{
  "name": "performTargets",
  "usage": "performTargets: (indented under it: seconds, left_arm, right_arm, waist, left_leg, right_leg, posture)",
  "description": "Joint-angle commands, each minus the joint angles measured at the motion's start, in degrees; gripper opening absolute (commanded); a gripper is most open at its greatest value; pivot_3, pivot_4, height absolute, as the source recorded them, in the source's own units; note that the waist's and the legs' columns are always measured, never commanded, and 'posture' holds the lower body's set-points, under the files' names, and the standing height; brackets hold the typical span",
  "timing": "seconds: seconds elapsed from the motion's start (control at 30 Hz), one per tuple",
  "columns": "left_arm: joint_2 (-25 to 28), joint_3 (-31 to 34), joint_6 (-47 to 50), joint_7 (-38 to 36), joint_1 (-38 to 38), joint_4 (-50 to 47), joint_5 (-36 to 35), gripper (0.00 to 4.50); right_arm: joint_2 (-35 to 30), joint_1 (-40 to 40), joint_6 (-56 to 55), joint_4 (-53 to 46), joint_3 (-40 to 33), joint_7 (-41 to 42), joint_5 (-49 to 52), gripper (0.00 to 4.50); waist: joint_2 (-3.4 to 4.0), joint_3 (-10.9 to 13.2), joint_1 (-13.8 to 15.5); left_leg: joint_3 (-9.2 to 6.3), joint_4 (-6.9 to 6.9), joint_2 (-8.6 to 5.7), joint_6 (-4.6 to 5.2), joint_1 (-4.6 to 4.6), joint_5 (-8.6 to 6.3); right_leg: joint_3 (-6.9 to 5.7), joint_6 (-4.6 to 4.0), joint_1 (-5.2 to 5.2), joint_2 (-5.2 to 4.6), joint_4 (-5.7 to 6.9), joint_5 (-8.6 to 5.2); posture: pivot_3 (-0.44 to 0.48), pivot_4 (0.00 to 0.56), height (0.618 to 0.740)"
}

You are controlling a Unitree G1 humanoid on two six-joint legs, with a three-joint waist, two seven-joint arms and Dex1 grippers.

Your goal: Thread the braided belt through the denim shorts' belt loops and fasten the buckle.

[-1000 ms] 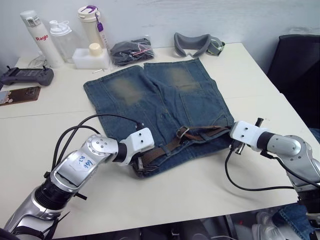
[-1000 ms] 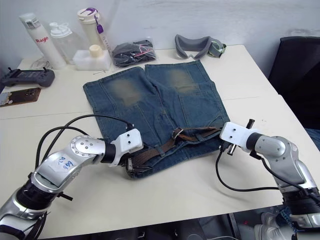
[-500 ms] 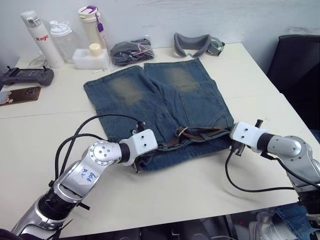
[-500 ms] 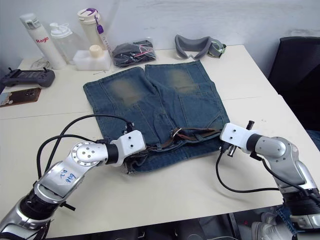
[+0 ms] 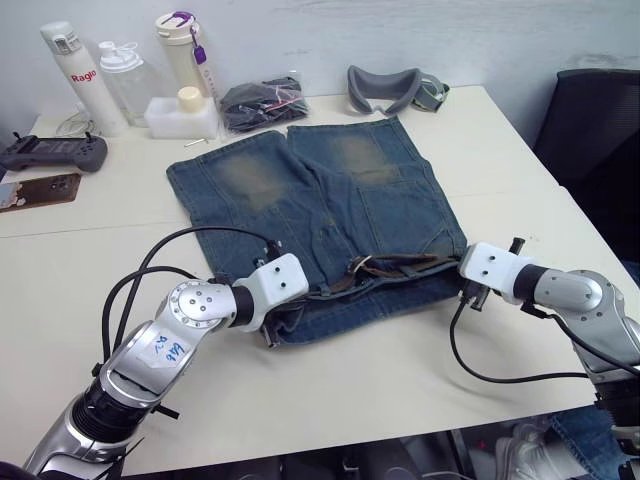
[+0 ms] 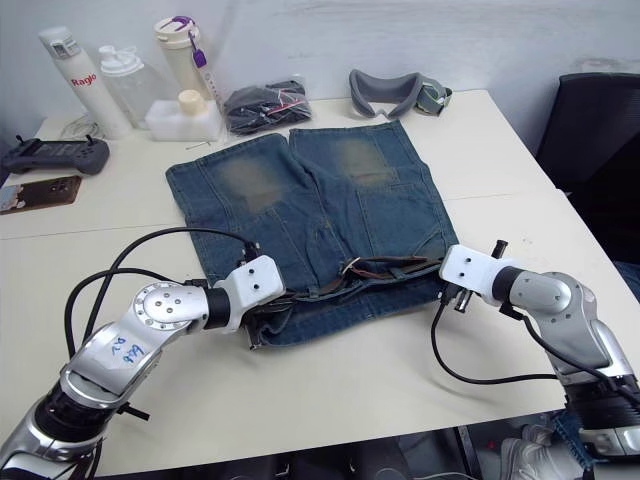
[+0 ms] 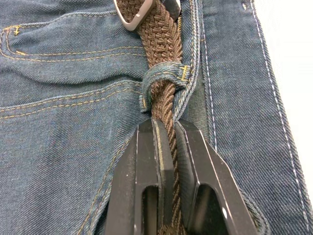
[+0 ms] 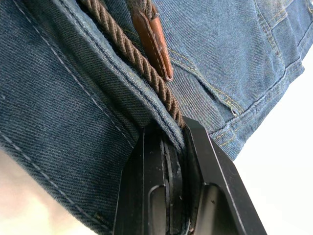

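Your left gripper [image 7: 166,132] is clamping the braided belt [image 7: 157,44] just short of a belt loop [image 7: 164,76], with the buckle [image 7: 134,14] lying beyond it. Your right gripper [image 8: 171,139] is pinching the waistband edge of the denim shorts [image 5: 330,200] together with the belt at the right end. The shorts are lying flat mid-table, waistband nearest you.
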Motion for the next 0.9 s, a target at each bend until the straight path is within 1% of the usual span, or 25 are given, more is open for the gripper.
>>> performTargets:
  seconds: [0.03, 0.27, 0.4, 0.53, 0.6, 0.67, 0.7, 0.8, 0.87, 0.9]
  left_arm:
    - [0.14, 2.21, 0.61, 0.58, -0.19, -1.66, -0.02, 0.04]
    - [2.21, 4.44, 0.84, 0.31, 1.45, -1.77, 0.01, 0.04]
    - [4.04, 8.17, 2.48, 0.30, 4.52, -2.44, -0.96, 0.04]
    - [2.28, 10.09, 3.87, -0.11, 6.67, -3.61, -4.26, 0.04]
    - [4.24, 9.41, 3.08, -0.20, 8.28, -4.12, -3.44, 0.04]
    - [7.59, 8.79, 0.84, 0.47, 9.25, -2.83, -0.51, 0.04]
    - [8.17, 9.29, 0.15, 0.68, 9.43, -2.08, -0.36, 0.04]
    - [6.59, 10.46, 0.12, -0.47, 9.71, -2.54, -4.38, 0.04]
    - [4.82, 10.97, 0.51, -0.93, 9.55, -3.01, -6.87, 0.94]
    - [4.39, 11.04, 0.63, -1.15, 9.37, -3.11, -7.57, 1.21]
  right_arm:
    - [0.17, 0.23, -0.23, -1.97, -1.18, -0.32, 0.84, 0.00]
    - [0.28, 0.14, -0.41, -1.57, -1.15, -0.16, 0.85, 0.00]
    - [0.06, 0.23, -0.48, -1.08, -1.54, -0.14, 1.03, 0.00]
    - [0.15, -0.01, -0.77, -0.36, -1.21, -0.29, 1.10, 0.00]
    - [0.35, -0.10, -0.58, -0.58, -0.93, -0.28, 1.15, 0.00]
    - [0.44, -0.15, -0.40, -0.84, -0.84, -0.20, 1.23, 0.00]
    - [0.54, -0.23, -0.28, -0.96, -0.83, -0.15, 1.29, 0.00]
    - [0.74, 0.18, -0.07, -2.59, -0.65, 0.75, 2.37, 0.00]
    - [0.88, 0.66, 0.14, -4.39, -0.37, 1.54, 3.39, 0.00]
    - [0.85, 0.86, 0.25, -5.13, -0.21, 1.89, 3.71, 0.00]
  waist:
    - [0.00, 0.00, 0.00]
    - [0.00, 0.00, -0.11]
    - [0.00, 0.00, -0.31]
    - [0.00, 0.00, -0.20]
    - [0.00, 0.00, -0.25]
    - [-0.01, 0.00, -0.40]
    - [0.00, 0.00, -0.48]
    - [0.01, -0.01, -0.52]
    - [0.01, -0.01, -0.49]
    - [0.01, -0.01, -0.44]
  left_leg:
    - [0.00, 0.00, 0.00, 0.00, 0.00, 0.00]
    - [0.00, 0.00, 0.00, 0.00, 0.00, 0.00]
    - [0.00, -0.01, 0.02, 0.00, 0.01, 0.00]
    - [-0.01, -0.01, 0.01, 0.00, 0.01, 0.00]
    - [-0.01, 0.00, 0.00, 0.01, 0.00, -0.01]
    - [-0.01, 0.00, 0.01, 0.01, 0.01, -0.01]
    - [-0.02, -0.01, 0.03, 0.00, 0.02, -0.01]
    - [-0.02, -0.06, 0.01, -0.01, 0.05, 0.00]
    - [-0.02, -0.04, 0.01, 0.01, 0.04, -0.01]
    - [-0.01, -0.03, 0.00, 0.02, 0.02, -0.02]
  right_leg:
    - [0.00, 0.00, 0.00, 0.00, 0.00, 0.00]
    - [0.00, 0.00, 0.00, 0.00, 0.00, 0.00]
    - [0.00, 0.00, 0.00, 0.00, 0.00, 0.00]
    - [0.00, 0.00, 0.00, 0.00, 0.00, 0.00]
    - [0.00, 0.00, 0.00, -0.02, -0.01, 0.00]
    - [0.00, 0.00, 0.00, -0.01, -0.01, 0.00]
    - [0.00, 0.00, 0.00, 0.02, -0.01, 0.00]
    - [0.00, 0.00, 0.00, 0.01, 0.00, 0.00]
    - [0.00, 0.00, 0.01, -0.01, -0.01, 0.00]
    - [0.00, 0.00, 0.01, -0.02, -0.02, 0.00]
  posture:
    - [0.000, 0.150, 0.681]
    - [0.000, 0.150, 0.681]
    - [0.000, 0.150, 0.681]
    - [0.000, 0.150, 0.681]
    - [0.000, 0.150, 0.681]
    - [0.000, 0.150, 0.681]
    - [0.000, 0.150, 0.681]
    - [0.000, 0.150, 0.681]
    - [0.000, 0.150, 0.681]
    - [0.000, 0.150, 0.681]
